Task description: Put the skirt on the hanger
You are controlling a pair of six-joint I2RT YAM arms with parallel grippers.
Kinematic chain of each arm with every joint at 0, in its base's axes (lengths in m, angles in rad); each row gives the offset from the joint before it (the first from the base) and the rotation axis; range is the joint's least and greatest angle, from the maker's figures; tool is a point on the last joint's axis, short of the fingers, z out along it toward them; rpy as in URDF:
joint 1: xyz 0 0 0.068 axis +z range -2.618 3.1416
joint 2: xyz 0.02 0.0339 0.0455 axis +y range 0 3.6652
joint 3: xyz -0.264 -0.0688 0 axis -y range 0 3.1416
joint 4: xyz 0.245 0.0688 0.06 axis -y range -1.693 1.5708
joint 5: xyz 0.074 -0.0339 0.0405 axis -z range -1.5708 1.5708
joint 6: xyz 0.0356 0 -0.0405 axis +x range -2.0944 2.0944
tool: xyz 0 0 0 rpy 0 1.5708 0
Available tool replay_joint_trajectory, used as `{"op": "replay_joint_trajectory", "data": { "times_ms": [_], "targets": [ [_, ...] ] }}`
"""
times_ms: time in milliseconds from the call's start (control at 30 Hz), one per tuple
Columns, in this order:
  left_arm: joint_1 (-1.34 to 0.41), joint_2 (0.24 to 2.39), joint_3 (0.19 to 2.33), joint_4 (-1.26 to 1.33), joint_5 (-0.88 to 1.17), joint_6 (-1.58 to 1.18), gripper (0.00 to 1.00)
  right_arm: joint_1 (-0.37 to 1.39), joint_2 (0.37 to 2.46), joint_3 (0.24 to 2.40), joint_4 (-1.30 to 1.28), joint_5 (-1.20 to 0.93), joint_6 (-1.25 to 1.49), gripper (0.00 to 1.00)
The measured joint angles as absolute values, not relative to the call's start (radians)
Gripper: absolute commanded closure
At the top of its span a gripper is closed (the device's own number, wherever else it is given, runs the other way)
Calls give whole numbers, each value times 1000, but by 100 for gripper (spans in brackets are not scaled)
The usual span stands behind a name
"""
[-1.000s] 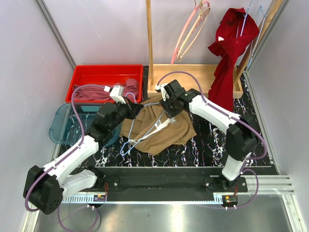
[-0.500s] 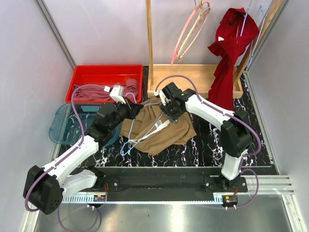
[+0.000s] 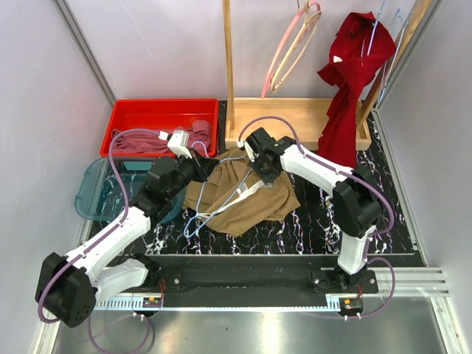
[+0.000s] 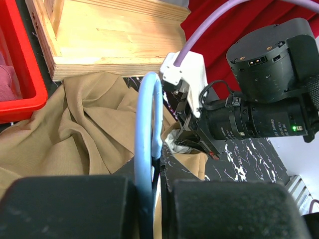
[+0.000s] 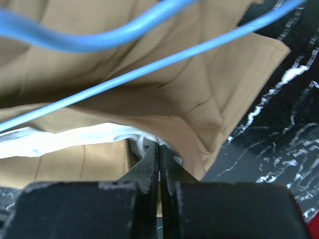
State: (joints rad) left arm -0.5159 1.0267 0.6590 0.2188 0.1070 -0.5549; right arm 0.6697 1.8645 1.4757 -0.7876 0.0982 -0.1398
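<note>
Blue hanger [image 4: 148, 119] in left gripper [image 4: 152, 180], seemingly, wrist-view only.

Right gripper [image 5: 159, 148]: jaws, apart a moment ago, now pressed together at the folded edge of the skirt [image 5: 189, 89], beside its white tag [image 5: 75, 142]. Right arm [image 3: 317, 168]: elbow shifted leftward over the tabletop [image 3: 324, 221]

**Inward reach on 2 sides, jaws closed**

The left arm [image 3: 110, 236] is extended far and rightward, the left gripper [image 3: 196, 167] clamped. The right arm [image 3: 317, 168] is bent at the elbow and angled leftward, the right gripper [image 3: 265, 180] pitched downward, fingers [image 5: 149, 167] pressed together.
</note>
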Motion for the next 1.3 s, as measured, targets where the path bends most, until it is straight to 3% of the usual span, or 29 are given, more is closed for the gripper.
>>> {"op": "replay_joint_trajectory", "data": {
  "times_ms": [200, 600, 1300],
  "targets": [
    [-516, 1014, 659, 215, 107, -555, 100, 670, 1827, 1444, -766, 154, -105, 100],
    [-516, 945, 634, 210, 116, -546, 100, 670, 1541, 1352, -645, 186, 22, 100],
    [-513, 766, 513, 241, 365, -518, 100, 665, 1536, 1228, -514, 311, 253, 100]
  ]
}}
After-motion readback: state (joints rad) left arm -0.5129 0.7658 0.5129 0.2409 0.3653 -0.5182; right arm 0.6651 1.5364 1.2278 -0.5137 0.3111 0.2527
